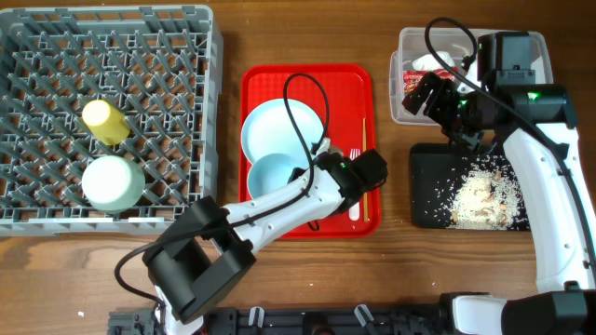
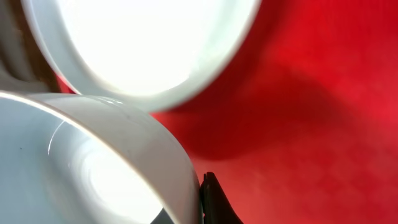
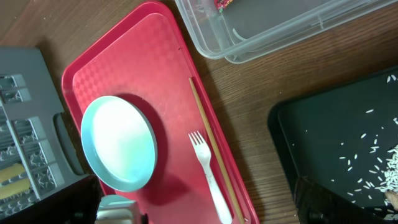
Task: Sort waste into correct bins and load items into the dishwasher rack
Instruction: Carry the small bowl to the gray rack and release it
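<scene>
Well, from above the left tool (image 1: 315,172) is mostly buried under its own arm. Up close, one dark finger (image 2: 214,200) presses the outer wall of the light blue bowl (image 1: 275,179), and the tool is clenched on its rim. The inner finger is out of sight, and I cannot tell whether the bowl is lifted. It sits in the near left part of the red tray (image 1: 349,93), mid-worktop (image 1: 391,270), overlapping the white plate (image 1: 279,130) behind it.

The left arm's wrist cuts across the white fork (image 3: 208,168), which lies by the tray's right rim. Just beside the fork, the chopsticks (image 3: 211,149) read as one thin line, so I cannot count them.

The right tool (image 1: 426,93) hangs released, jaws spread, over the clear tub (image 1: 400,107) at the far right corner. Its arm hides much of the tub and part of the one red-and-white wrapper (image 1: 412,74) inside.

One heap of rice (image 1: 480,195), with loose grains around it, lies in the black tray (image 1: 421,186) in front of the tub.

At the left edge, the grey rack (image 1: 112,19) holds one yellow cup (image 1: 105,122) and one pale green bowl (image 1: 112,181). That makes two bowls in all, one plate and one fork.
</scene>
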Controlling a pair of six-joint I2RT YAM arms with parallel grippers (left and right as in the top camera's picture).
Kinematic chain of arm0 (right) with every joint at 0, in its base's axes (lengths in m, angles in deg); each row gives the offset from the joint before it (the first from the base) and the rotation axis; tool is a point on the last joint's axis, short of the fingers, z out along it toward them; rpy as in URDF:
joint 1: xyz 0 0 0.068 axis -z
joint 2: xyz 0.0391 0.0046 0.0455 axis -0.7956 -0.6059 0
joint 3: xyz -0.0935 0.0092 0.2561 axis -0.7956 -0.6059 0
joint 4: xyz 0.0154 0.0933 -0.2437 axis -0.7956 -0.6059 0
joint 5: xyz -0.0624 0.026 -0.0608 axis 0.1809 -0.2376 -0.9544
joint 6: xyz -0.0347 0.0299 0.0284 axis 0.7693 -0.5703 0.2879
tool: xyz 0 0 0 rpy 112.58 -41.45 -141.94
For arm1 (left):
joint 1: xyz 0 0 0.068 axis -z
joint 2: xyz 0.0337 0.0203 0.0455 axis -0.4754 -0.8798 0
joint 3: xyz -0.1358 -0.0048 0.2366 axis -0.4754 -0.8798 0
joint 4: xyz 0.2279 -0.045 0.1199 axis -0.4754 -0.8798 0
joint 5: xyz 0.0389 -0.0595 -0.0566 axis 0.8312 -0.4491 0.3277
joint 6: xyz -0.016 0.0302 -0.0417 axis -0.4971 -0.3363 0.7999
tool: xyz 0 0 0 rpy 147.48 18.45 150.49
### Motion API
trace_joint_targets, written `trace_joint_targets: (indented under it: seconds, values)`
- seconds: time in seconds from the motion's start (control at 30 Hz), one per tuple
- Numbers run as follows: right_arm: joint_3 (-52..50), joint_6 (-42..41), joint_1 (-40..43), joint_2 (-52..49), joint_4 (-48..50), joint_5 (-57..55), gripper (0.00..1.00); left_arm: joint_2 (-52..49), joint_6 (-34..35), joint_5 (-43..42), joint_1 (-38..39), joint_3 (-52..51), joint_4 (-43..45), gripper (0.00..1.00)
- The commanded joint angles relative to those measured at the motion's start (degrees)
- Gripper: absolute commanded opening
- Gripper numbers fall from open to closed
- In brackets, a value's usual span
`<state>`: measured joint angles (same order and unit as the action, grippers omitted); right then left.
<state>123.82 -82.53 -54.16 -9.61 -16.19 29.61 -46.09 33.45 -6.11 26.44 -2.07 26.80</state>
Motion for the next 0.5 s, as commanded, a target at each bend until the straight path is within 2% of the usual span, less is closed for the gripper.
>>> trace_joint_targets:
  seconds: [0.0, 0.1, 0.2, 0.3, 0.47]
  values:
    - [0.98, -0.44, -0.07, 0.39, 0.13, 0.55, 1.0, 0.57, -0.26, 10.47, -1.33, 2.69, -0.28, 0.04]
    - [0.98, -0.46, -0.07, 0.39, 0.13, 0.55, 1.0, 0.61, -2.19, 12.83, -5.73, 5.55, 0.11, 0.04]
    - [0.98, -0.44, -0.07, 0.39, 0.13, 0.55, 1.0, 0.61, -13.88, 10.19, -12.74, 9.97, 5.16, 0.04]
    - [0.98, -0.44, -0.07, 0.39, 0.13, 0.55, 1.0, 0.61, -22.77, 6.25, -20.15, 14.36, 11.32, 0.04]
    - [0.98, -0.44, -0.07, 0.39, 0.13, 0.55, 1.0, 0.59, -41.13, 5.73, -30.1, 16.81, 23.28, 0.04]
